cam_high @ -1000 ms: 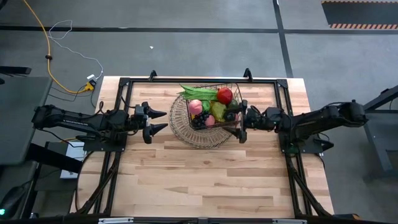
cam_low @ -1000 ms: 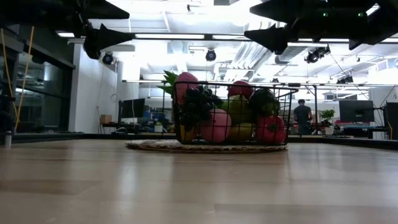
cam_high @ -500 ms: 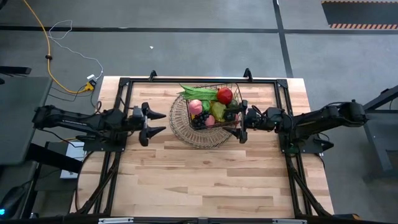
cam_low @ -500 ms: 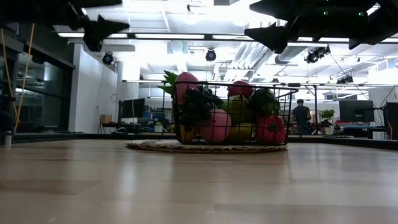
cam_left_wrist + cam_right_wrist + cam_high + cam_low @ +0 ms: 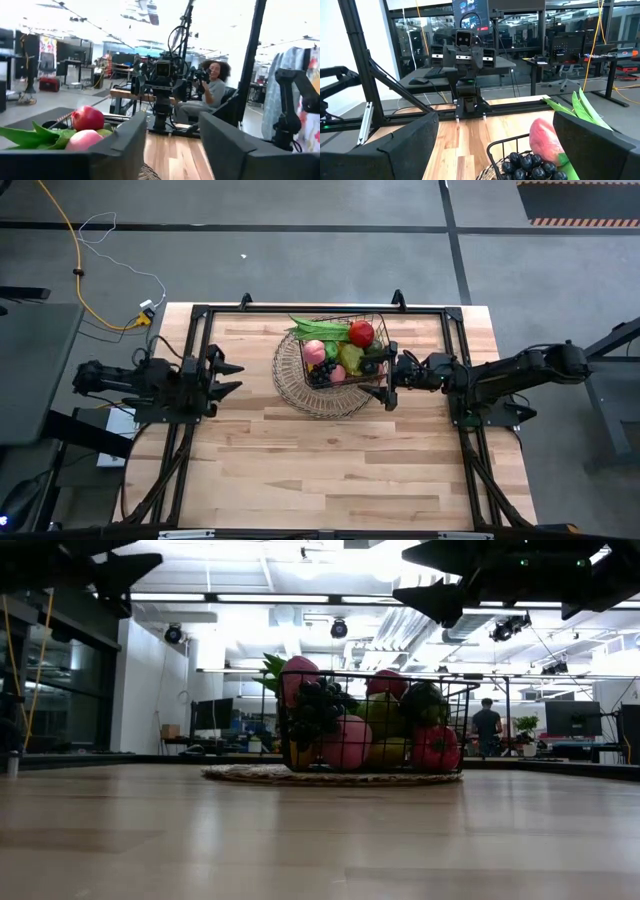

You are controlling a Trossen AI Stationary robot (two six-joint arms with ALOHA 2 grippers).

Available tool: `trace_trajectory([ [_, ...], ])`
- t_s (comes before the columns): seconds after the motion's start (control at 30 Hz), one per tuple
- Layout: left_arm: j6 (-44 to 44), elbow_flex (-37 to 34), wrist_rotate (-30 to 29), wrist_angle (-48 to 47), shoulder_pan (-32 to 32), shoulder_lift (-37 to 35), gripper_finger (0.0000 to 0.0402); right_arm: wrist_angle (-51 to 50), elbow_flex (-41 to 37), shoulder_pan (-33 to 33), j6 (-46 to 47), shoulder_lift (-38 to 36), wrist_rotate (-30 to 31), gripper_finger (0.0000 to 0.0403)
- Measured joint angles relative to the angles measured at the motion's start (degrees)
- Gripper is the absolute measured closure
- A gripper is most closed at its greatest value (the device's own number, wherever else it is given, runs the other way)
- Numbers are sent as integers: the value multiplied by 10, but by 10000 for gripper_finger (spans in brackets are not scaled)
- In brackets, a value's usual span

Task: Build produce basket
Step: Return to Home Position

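Note:
The dark wire-mesh basket (image 5: 378, 320) stands on a round wire dish (image 5: 292, 385) at the middle of the table's far half. Produce fills it: a red fruit (image 5: 361, 333), a pink one (image 5: 314, 352), long green pods (image 5: 312, 329) and dark grapes (image 5: 320, 374). In the low view the produce (image 5: 350, 740) rises above the basket's rim (image 5: 460, 686). My left gripper (image 5: 237, 377) hangs open near the table's left edge, clear of the dish, pointing at it. My right gripper (image 5: 391, 376) stands open at the basket's right end, one finger over the basket, the other just in front of its near right corner; whether it touches the basket, I cannot tell.
Black frame rails (image 5: 320, 310) run along the table's far edge and down both sides. The near half of the wooden table (image 5: 320, 470) lies bare. A person (image 5: 212, 92) sits beyond the table's right end, behind my right arm's base (image 5: 161, 95).
My left gripper has drawn back from the dish toward the table's left edge, most of the way in the last half second, its arm folding in. The basket, the produce and my right gripper have kept still.

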Motion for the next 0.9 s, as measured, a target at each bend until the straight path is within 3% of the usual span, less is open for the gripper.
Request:
trace_trajectory([
  [0.13, 15, -4, 5, -48, 0, -47, 303, 0, 0, 0, 0, 0, 0, 20],
  [0.27, 35, -5, 5, -64, 0, -47, 389, 2, 0, 0, 0, 0, 0, 20],
  [0.53, 40, -53, 5, -20, 29, -48, 399, 3, 0, 0, 1, 0, 0, 20],
  [0.67, 31, -70, 53, 1, 65, -47, 401, 4, 0, 0, 2, 0, 0, 20],
  [0.9, -15, -70, 139, -58, 138, -47, 401, 4, 0, 0, 2, 0, 0, 20],
])
